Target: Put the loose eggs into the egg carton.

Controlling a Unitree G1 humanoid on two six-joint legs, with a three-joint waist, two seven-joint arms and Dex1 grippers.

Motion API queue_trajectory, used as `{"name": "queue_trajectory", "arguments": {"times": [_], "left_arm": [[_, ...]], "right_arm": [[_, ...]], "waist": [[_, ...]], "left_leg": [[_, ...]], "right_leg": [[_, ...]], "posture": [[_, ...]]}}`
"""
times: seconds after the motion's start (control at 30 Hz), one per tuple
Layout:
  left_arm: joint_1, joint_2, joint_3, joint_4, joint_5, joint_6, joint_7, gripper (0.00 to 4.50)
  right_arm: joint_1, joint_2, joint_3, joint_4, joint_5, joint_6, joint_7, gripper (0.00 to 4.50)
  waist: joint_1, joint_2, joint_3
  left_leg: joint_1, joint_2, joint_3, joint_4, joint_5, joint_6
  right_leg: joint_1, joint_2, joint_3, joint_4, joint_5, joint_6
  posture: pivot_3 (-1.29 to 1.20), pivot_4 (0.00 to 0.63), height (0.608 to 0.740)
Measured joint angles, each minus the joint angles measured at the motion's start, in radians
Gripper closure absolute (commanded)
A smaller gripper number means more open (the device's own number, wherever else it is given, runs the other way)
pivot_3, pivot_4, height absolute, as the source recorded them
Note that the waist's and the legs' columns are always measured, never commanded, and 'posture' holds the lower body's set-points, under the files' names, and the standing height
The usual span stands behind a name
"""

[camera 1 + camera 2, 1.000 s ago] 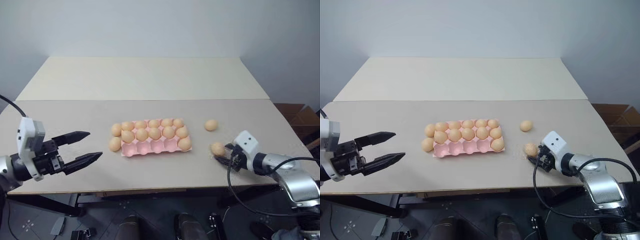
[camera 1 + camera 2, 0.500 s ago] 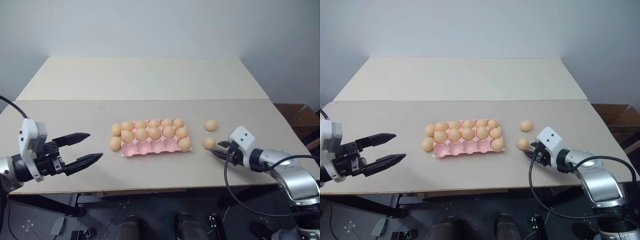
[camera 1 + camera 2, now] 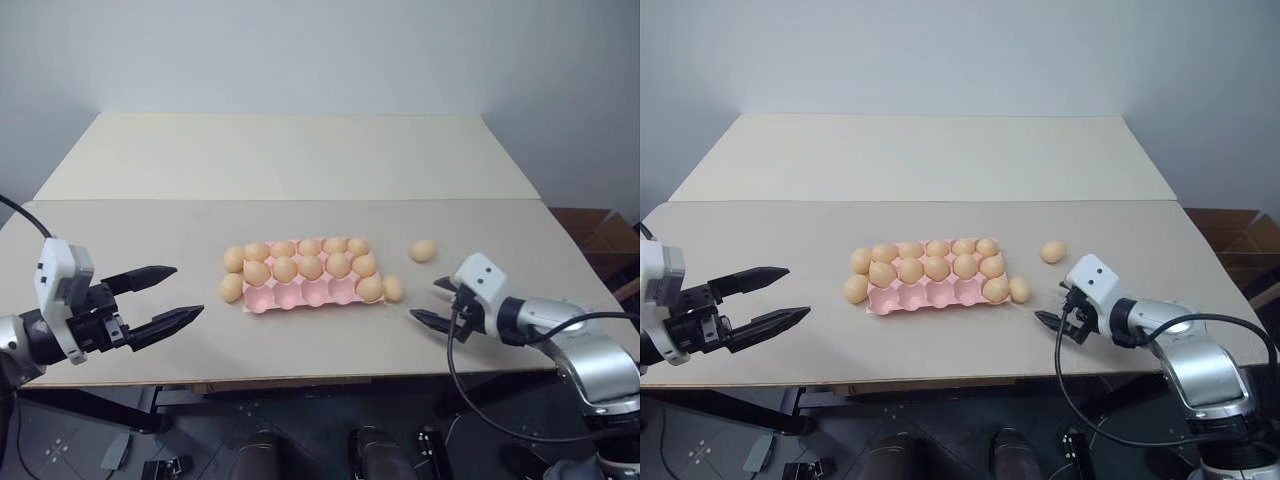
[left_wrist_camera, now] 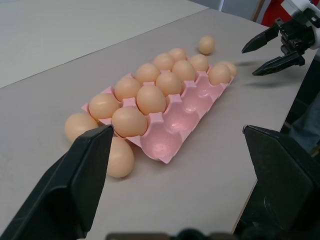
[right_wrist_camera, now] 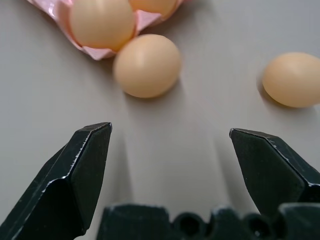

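We find no readable text, labels, brands, numbers or signs anywhere: nothing printed that we can make out on the egg carton (image 3: pixel 305 290), the eggs, the table (image 3: pixel 300 160) or either gripper housing.

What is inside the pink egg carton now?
The egg carton holds eleven eggs: two full rows and one in the near row's right end cup. Four near cups are empty. Nothing covers them.
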Motion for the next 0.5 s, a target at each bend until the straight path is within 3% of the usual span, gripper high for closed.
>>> {"name": "queue_trajectory", "arguments": {"times": [0.27,0.5], "left_arm": [[-0.005,0.0,-0.001,0.001,0.002,0.0,-0.001,0.0],[-0.007,0.0,-0.002,0.001,0.007,0.0,-0.001,0.0]], "right_arm": [[-0.034,0.057,0.046,0.015,-0.012,0.002,-0.011,0.1],[-0.13,0.117,0.124,0.144,-0.075,-0.051,-0.039,0.1]], "waist": [[-0.003,0.0,0.0],[-0.008,0.0,0.0]], "left_leg": [[0.0,0.0,0.0,0.0,0.0,0.0],[0.0,0.0,0.0,0.0,0.0,0.0]], "right_leg": [[0.0,0.001,0.0,0.0,0.0,0.0],[0.0,0.001,0.0,0.0,0.001,-0.002]], "posture": [[0.0,0.15,0.74],[0.0,0.15,0.74]]}}
